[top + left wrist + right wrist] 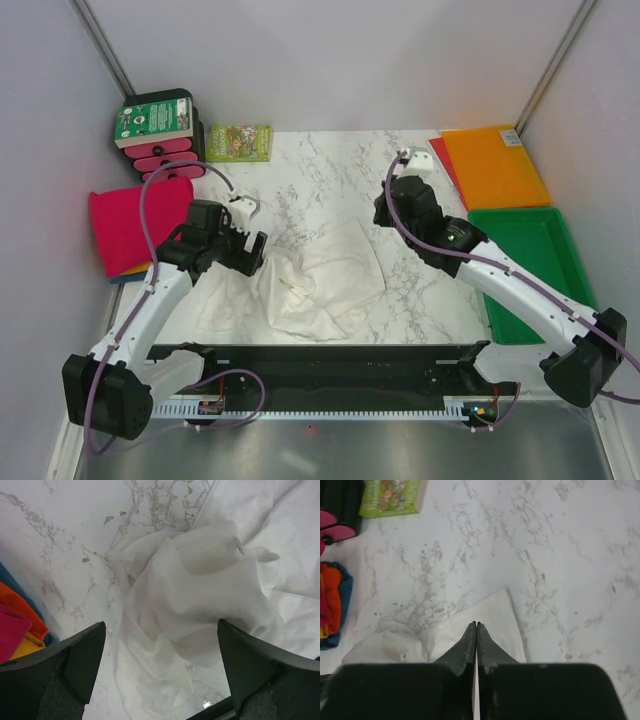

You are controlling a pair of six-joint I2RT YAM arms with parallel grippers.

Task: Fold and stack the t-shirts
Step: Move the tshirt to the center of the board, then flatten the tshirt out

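The thin white t-shirt (315, 285) lies crumpled in the middle of the marble table. My left gripper (250, 252) hovers over its left part with its jaws wide open and empty. In the left wrist view the bunched white cloth (200, 600) lies below and between the fingers (85, 655). My right gripper (385, 212) is shut and empty. In the right wrist view its tips (476, 626) are above the flat far corner of the white shirt (495, 617). The folded pile (125, 225), magenta on top of orange and blue, sits at the left edge.
A green tray (530, 270) is at the right, with a flat orange sheet (495, 165) behind it. A green booklet (238, 142) and a black and pink stack (155, 130) stand at the back left. Grey walls close in both sides.
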